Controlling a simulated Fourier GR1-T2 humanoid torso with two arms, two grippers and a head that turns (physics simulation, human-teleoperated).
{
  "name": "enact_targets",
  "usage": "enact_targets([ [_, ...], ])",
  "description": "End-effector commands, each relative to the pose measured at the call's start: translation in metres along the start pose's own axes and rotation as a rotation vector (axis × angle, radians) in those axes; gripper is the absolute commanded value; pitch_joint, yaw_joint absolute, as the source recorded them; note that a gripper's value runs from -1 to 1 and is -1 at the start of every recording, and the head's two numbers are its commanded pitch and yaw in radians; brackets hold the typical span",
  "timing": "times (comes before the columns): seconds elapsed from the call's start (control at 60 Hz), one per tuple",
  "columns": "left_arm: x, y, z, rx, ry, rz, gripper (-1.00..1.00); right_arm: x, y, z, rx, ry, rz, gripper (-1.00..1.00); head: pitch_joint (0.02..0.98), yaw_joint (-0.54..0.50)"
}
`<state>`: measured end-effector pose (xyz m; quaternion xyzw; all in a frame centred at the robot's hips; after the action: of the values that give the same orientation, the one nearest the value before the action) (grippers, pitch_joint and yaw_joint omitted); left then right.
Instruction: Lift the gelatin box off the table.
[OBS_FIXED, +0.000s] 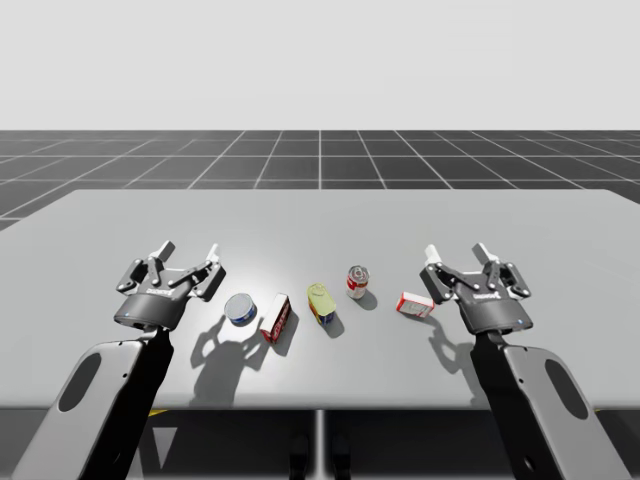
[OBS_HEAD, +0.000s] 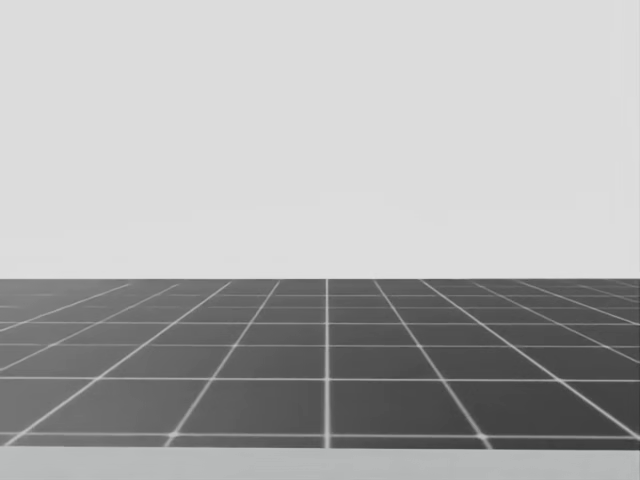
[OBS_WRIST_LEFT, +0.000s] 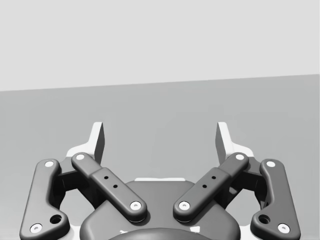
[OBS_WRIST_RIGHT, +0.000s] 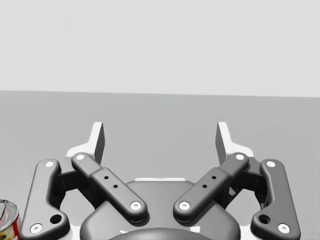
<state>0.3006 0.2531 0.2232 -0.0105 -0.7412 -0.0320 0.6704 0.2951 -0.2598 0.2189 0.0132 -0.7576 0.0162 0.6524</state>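
High view: the counter carries five items in a loose row between my two arms.

Gelatin box (small, red and white) lies flat on the counter at the right end of the row. It is near my right gripper, on that gripper's inner side.

Going left from the box:
- a red can, upright
- a yellow can, on its side
- a red box, standing on edge
- a low blue can, just beside the red box

My left gripper is near the blue can, on its outer side.

Jaws: wide apart on both grippers, as both wrist views also show. In the right wrist view the red can sits beside the gripper.

Head view: dark gridded floor beyond the counter's edge.
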Motion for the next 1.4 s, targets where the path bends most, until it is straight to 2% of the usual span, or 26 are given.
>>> enact_targets([
  [0.017,0.0,0.0,0.0,0.003,0.004,-0.003,-1.0,-0.001,0.0,0.003,0.007,0.015,-0.014,-1.0,0.064,0.01],
  [0.033,0.0,0.0,0.0,0.003,0.004,-0.002,-1.0,-0.001,0.0,0.003,-0.001,0.012,-0.013,-1.0,0.066,0.01],
  [0.067,0.0,0.001,0.0,0.003,0.003,0.0,-1.0,0.001,-0.001,0.002,0.029,0.017,-0.05,-1.0,0.077,0.01],
  [0.083,0.0,0.001,0.001,0.003,0.003,0.0,-1.0,0.001,-0.002,0.002,0.037,0.022,-0.055,-1.0,0.08,0.01],
  [0.133,0.001,0.001,0.001,0.003,0.002,0.002,-1.0,0.001,-0.003,0.001,0.065,0.038,-0.044,-1.0,0.11,0.01],
  [0.167,0.001,0.001,0.001,0.004,0.001,0.002,-1.0,0.0,-0.003,0.001,0.071,0.045,-0.051,-1.0,0.127,0.01],
  [0.4,0.0,0.003,0.001,0.018,0.002,-0.014,-1.0,-0.002,-0.005,-0.002,0.06,0.049,-0.032,-1.0,0.349,0.0],
  [0.517,0.0,0.003,0.001,0.019,0.003,-0.016,-1.0,-0.003,-0.005,-0.002,0.065,0.055,-0.031,-1.0,0.438,-0.02],
  [0.6,0.001,0.004,0.001,0.015,-0.001,-0.017,-1.0,-0.004,-0.005,-0.003,0.067,0.062,-0.031,-1.0,0.528,-0.06],
  [0.817,0.0,0.001,0.001,0.01,-0.011,-0.046,-1.0,-0.004,-0.005,-0.003,0.07,0.065,-0.024,-1.0,0.682,-0.19],
  [1.117,0.001,-0.005,0.003,-0.01,-0.021,-0.044,-1.0,-0.003,-0.005,-0.003,0.067,0.062,-0.02,-1.0,0.818,-0.34],
  [1.2,0.005,-0.006,0.005,-0.021,-0.037,-0.028,-1.0,-0.004,-0.005,-0.003,0.063,0.062,-0.02,-1.0,0.831,-0.35],
  [1.3,0.009,-0.006,0.007,-0.031,-0.051,-0.001,-1.0,-0.002,-0.001,-0.003,0.077,0.074,-0.044,-1.0,0.832,-0.35],
  [1.35,0.011,-0.006,0.008,-0.029,-0.059,0.007,-1.0,-0.002,0.001,-0.002,0.076,0.079,-0.037,-1.0,0.831,-0.34],
  [1.4,0.011,-0.006,0.009,-0.027,-0.061,0.012,-1.0,0.0,0.003,0.001,0.068,0.086,-0.045,-1.0,0.832,-0.34],
])
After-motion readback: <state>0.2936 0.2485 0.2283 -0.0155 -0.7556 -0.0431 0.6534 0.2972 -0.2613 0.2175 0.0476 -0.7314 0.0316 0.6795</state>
